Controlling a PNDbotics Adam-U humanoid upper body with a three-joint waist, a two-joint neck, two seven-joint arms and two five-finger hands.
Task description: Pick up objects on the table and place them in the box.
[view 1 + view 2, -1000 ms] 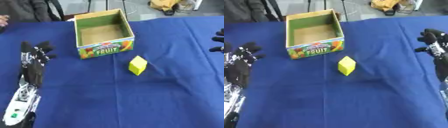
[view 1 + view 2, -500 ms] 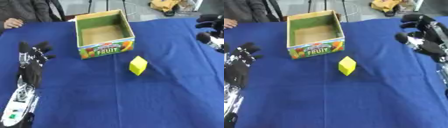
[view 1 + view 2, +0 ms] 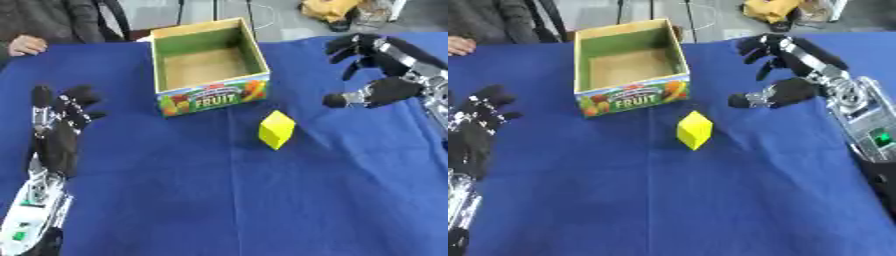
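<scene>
A yellow block [image 3: 276, 129] stands on the blue table [image 3: 262, 200], just in front of the right corner of an open cardboard box [image 3: 206, 65] marked FRUIT, which looks empty. My right hand [image 3: 794, 70] hovers open to the right of the block and the box, fingers spread, thumb pointing left, holding nothing. My left hand [image 3: 58, 131] rests open at the left side, fingers up, well away from the block.
A person's hand [image 3: 26, 45] lies at the table's far left edge, well to the left of the box. Bags and chair legs stand on the floor beyond the far edge.
My right hand has come in from the right edge and moved left toward the block and the box. The left hand and the block have stayed put.
</scene>
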